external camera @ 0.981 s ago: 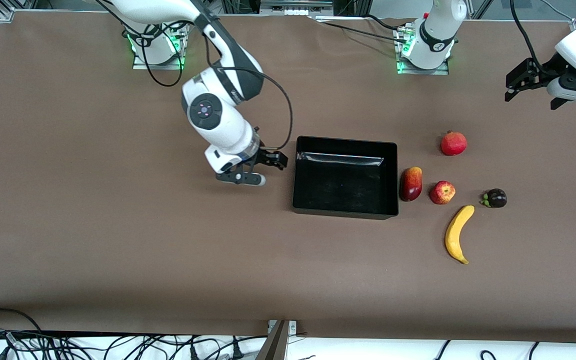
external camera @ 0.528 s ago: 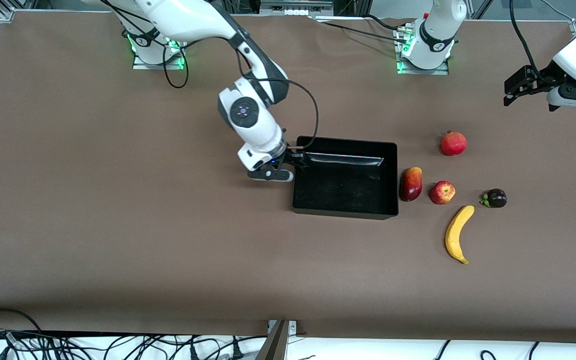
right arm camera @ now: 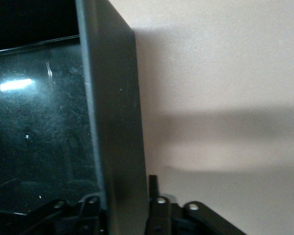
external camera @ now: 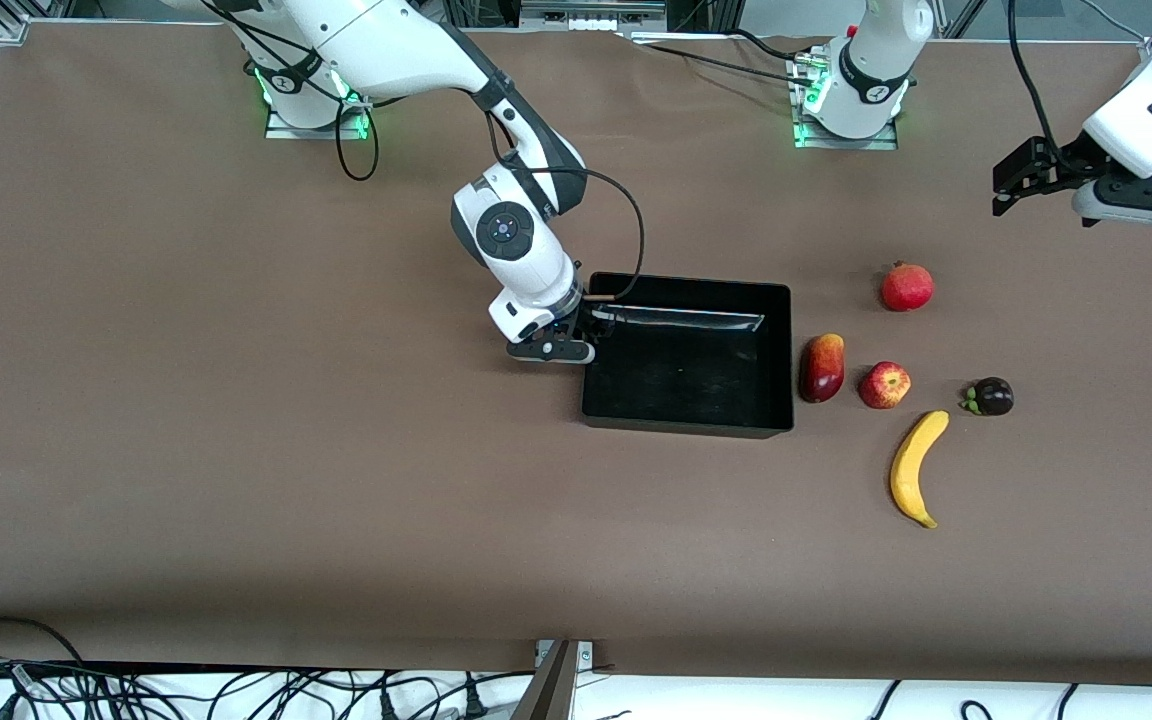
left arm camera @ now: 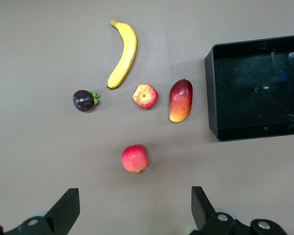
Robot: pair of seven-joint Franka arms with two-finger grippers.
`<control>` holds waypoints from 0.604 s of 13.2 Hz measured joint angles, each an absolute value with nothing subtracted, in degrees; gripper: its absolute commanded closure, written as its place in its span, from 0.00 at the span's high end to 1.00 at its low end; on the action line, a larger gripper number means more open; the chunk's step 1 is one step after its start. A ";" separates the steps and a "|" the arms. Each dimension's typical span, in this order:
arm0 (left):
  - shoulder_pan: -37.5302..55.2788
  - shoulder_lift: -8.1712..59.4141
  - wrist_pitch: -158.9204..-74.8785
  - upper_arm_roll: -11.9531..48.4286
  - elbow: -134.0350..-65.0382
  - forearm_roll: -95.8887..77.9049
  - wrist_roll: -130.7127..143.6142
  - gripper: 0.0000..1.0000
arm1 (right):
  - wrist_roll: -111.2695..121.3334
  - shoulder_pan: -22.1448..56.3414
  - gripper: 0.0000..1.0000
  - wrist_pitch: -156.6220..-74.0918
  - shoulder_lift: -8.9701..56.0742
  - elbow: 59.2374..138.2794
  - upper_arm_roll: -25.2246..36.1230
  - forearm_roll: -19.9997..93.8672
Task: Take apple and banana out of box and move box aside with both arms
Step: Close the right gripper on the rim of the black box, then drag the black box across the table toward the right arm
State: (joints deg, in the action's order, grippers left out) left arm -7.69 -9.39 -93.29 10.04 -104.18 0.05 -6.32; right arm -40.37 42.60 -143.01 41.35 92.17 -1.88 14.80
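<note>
My right gripper (external camera: 584,335) is down at the black box (external camera: 686,415), at the wall that faces the right arm's end of the table, and my fingers (right arm camera: 154,205) straddle that wall (right arm camera: 115,122), one inside and one outside, clamped on it as far as the right wrist view shows. The box sits flat on the brown table (external camera: 236,450) near its middle. My left gripper (external camera: 1021,180) hangs in the air over the bare table at the left arm's end, its fingers (left arm camera: 66,210) spread wide apart and holding nothing. The fruits lie between the box and that end: the red apple (external camera: 884,385) just beside a dark-red elongated fruit (external camera: 822,367) that is next to the box, the yellow banana (external camera: 916,468) nearer to the front camera than the apple, a small dark purple fruit (external camera: 990,396) close by, and a pomegranate (external camera: 907,286) farther from the camera.
</note>
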 measured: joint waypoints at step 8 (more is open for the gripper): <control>-7.70 -9.28 -93.20 10.56 -104.02 0.04 -5.93 1.00 | -20.58 35.16 0.00 -112.02 27.23 90.99 15.56 15.42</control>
State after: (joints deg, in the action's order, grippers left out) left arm -7.70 -9.28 -93.20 10.56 -104.02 0.04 -5.93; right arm -20.58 35.16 -112.02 27.23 90.99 15.56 15.42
